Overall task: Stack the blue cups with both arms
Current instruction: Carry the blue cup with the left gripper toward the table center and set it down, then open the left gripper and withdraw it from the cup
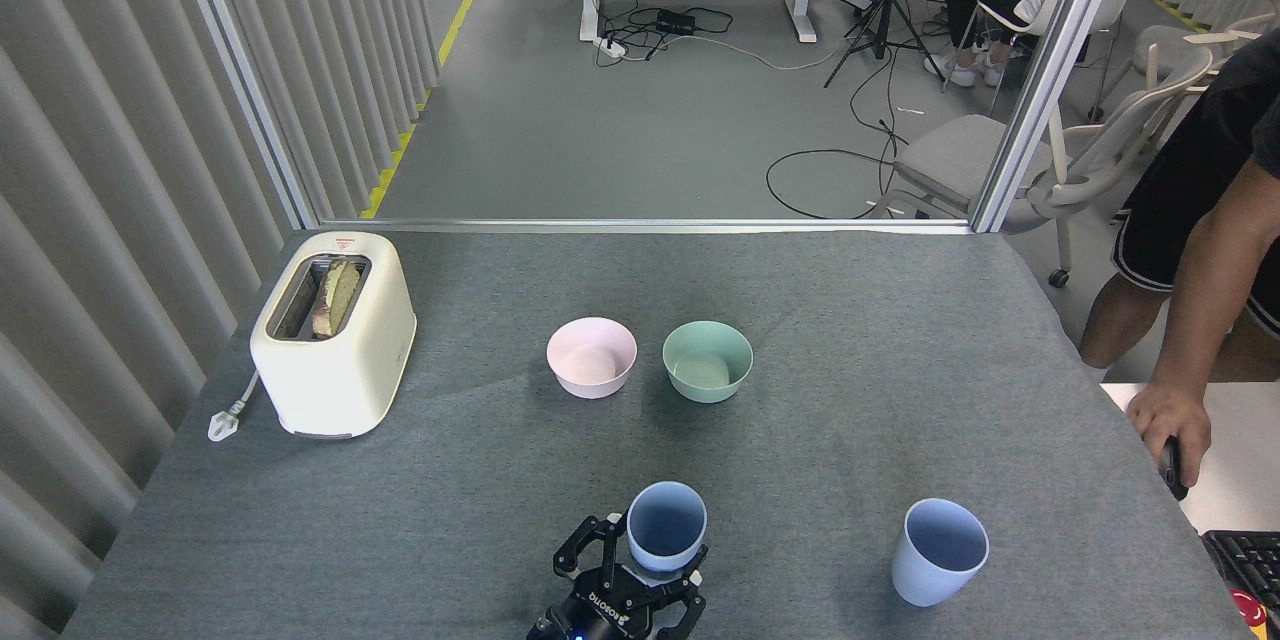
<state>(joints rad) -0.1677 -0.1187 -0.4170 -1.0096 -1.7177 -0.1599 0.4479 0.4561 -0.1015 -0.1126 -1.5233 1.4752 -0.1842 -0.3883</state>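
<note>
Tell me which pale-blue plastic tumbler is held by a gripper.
The pale-blue plastic tumbler near the table's front centre: the left gripper clasps it. The other tumbler stands alone to its right, untouched.

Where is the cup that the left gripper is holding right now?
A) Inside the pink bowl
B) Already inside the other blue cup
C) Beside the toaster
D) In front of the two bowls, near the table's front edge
D: the held cup sits in the left gripper just in front of the pink bowl and the green bowl, upright, well apart from the other cup standing alone to the right.
</note>
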